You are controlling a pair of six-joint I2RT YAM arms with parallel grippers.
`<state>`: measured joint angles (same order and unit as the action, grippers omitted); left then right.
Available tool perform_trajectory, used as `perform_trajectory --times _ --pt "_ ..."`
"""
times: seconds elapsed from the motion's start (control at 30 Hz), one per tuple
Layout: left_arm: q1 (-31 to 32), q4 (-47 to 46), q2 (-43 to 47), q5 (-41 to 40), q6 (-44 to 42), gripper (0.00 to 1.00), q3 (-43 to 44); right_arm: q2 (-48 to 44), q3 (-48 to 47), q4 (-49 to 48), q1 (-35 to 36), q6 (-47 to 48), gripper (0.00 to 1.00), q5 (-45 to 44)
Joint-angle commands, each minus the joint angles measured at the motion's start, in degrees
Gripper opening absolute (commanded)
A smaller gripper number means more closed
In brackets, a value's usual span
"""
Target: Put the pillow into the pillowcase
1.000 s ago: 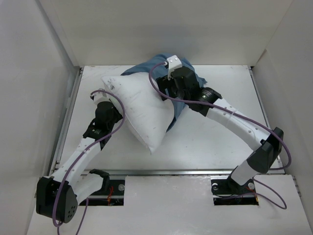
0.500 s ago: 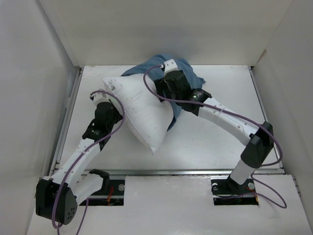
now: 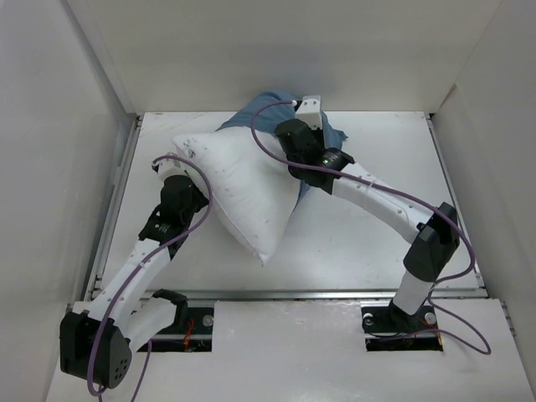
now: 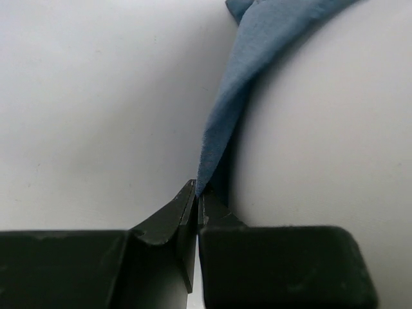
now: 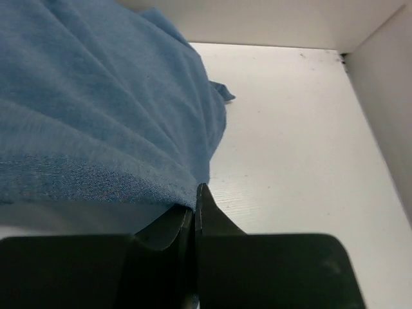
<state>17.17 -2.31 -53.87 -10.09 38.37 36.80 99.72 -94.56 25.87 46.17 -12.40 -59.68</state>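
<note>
The plump white pillow (image 3: 239, 188) lies tilted across the table's left middle. Behind it and along its right side bunches the slate-blue pillowcase (image 3: 270, 109). My left gripper (image 3: 186, 194) sits at the pillow's left edge. In the left wrist view it (image 4: 196, 190) is shut on a thin edge of the pillowcase (image 4: 232, 103), with the pillow (image 4: 322, 129) bulging just to the right. My right gripper (image 3: 291, 138) is at the back, over the pillow's far right side. Its wrist view shows it (image 5: 195, 193) shut on the hem of the pillowcase (image 5: 96, 116).
White walls (image 3: 276, 50) enclose the table (image 3: 377, 226) at the back and both sides. A metal rail (image 3: 335, 294) runs along the near edge. Purple cables loop from both arms. In the right wrist view, bare table (image 5: 296, 129) stretches to a back corner.
The right gripper has closed from wide open onto the pillowcase hem. The right arm has shifted slightly toward the back wall. The left arm and pillow have barely moved.
</note>
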Motion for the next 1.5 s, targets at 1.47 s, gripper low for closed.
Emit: perform_trajectory --times 1.47 --pt "-2.6 18.2 -27.9 15.6 -20.1 0.0 90.0 -27.9 -11.5 -11.2 -20.7 9.7 0.0 89.0"
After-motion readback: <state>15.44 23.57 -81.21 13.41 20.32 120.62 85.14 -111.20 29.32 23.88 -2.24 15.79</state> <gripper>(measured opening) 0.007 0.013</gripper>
